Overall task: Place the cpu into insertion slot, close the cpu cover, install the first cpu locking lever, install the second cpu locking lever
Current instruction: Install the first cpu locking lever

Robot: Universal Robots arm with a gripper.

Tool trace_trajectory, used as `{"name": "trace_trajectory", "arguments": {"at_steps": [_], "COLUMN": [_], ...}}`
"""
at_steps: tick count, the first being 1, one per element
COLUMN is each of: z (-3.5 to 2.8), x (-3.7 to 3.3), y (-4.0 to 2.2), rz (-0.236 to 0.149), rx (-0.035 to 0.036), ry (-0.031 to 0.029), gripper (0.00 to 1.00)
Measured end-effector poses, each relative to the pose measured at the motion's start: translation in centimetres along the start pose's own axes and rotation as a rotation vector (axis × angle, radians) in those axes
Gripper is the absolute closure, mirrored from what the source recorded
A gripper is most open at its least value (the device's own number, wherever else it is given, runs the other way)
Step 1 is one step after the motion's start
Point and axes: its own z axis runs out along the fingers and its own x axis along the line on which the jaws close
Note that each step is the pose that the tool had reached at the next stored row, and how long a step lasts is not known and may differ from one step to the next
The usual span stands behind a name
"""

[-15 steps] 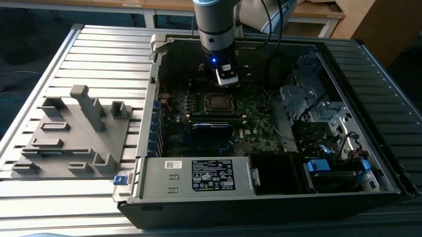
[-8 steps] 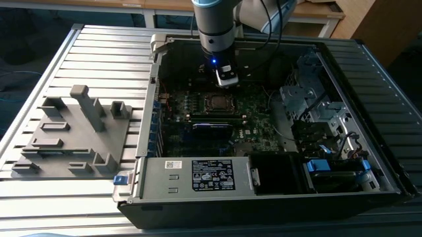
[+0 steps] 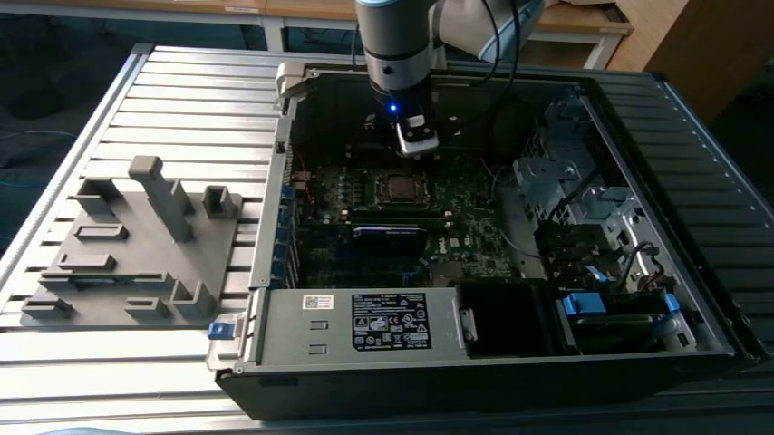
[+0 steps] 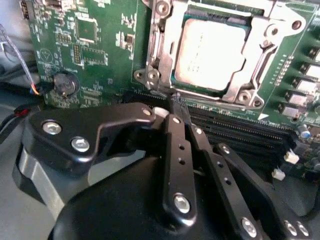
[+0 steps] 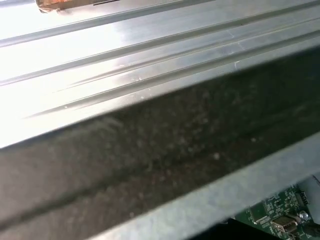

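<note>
The cpu lies flat in the insertion slot on the green motherboard, its dull silver top showing. The silvery cpu cover lies down around it, framing the chip. My gripper hovers at the socket's edge, its black fingers brought together at the tips, shut, with nothing visible between them. In the exterior view the gripper hangs inside the open computer case, just beyond the socket. Thin metal lever wires run along the socket's sides; whether they are latched I cannot tell.
Long black memory slots run beside the socket, and a coin battery sits on the board. The case wall is close to the wrist. A power supply, drive bays and a grey fixture block surround the work area.
</note>
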Motion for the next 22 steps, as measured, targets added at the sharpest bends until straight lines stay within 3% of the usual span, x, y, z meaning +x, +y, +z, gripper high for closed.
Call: {"name": "trace_trajectory", "arguments": {"at_steps": [8, 11, 16, 19, 22], "z": [-0.04, -0.35, -1.12, -1.15, -1.07], "x": [-0.01, -0.12, -0.27, -0.51, -0.88], "y": [0.01, 0.07, 0.21, 0.31, 0.45], "rz": [0.0, 0.001, 0.001, 0.002, 0.002], "rx": [0.0003, 0.0036, 0.0075, 0.0171, 0.0423], "ry": [0.0004, 0.0083, 0.0156, 0.0267, 0.0492], "gripper": [0.89, 0.89, 0.89, 0.89, 0.89]}}
